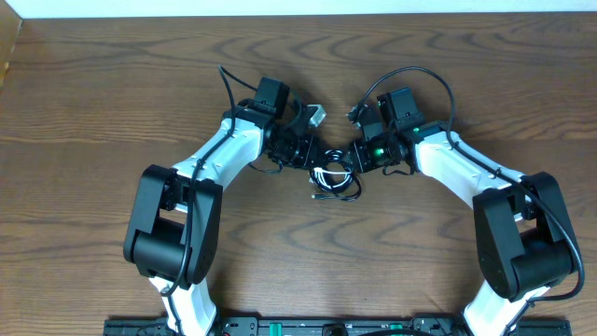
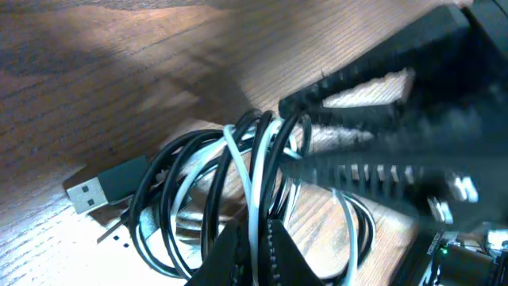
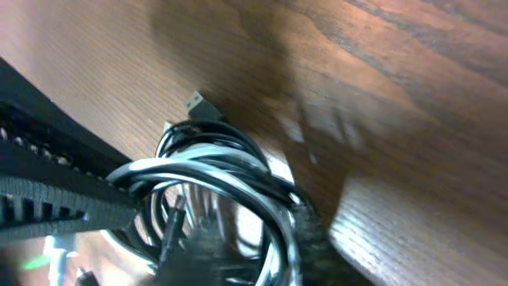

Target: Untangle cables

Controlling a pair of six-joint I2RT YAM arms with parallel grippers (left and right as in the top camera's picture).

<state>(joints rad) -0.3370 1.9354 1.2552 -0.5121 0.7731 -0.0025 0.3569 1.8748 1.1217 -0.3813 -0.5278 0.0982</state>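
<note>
Brown wood-grain desk, pale wall strip past its far edge. At near edge: black base rail, w/ left arm and right arm reaching in from it.

Mid-desk, approx. centred btwn the side edges, lie the cables: black and white cords looped in one tight bundle. The left end effector is closed tight on the bundle; in left wrist view a white strand runs btwn its tips. The right end effector is partly open, its ribbed fingers gapped w/ loops passing btwn them.

Both heads crowd the bundle but its far loops show btwn them from overhead. One USB plug sticks out free on the desk; other plugs are lost in the coil. Right wrist view is blurred, so cord count is unclear.

Farther back a thick black cord arches over the right wrist. A small pale block sits beyond the left wrist; can't tell what it is.
</note>
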